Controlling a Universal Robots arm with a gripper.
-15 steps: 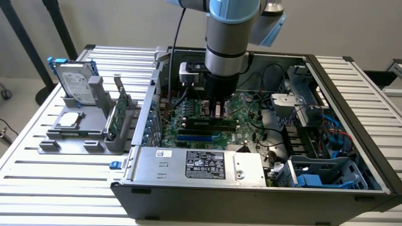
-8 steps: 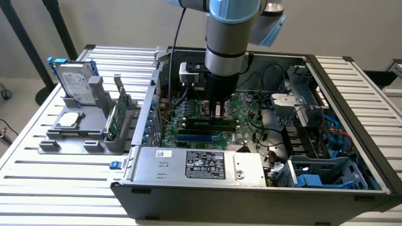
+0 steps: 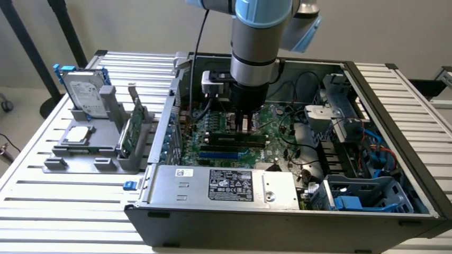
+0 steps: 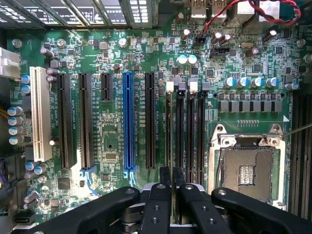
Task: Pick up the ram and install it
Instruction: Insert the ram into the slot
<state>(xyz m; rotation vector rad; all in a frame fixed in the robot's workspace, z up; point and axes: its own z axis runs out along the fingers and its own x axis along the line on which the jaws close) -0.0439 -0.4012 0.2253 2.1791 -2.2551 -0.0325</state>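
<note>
My gripper (image 3: 244, 126) reaches down into the open computer case (image 3: 395, 132), over the black memory slots (image 3: 233, 141) on the green motherboard. In the wrist view the black fingers (image 4: 158, 200) stand close together, shut on the ram (image 4: 169, 161). The ram shows edge-on as a thin strip and runs in line with the outermost of the memory slots (image 4: 190, 131), on the side toward the blue slot (image 4: 128, 122). Whether it sits fully down in that slot I cannot tell.
The open processor socket (image 4: 246, 170) lies beside the memory slots. A grey holder at the exterior view's left carries a hard drive (image 3: 84, 92), a green expansion card (image 3: 137, 124) and a processor chip (image 3: 76, 135). The power supply (image 3: 226, 185) and cables crowd the case.
</note>
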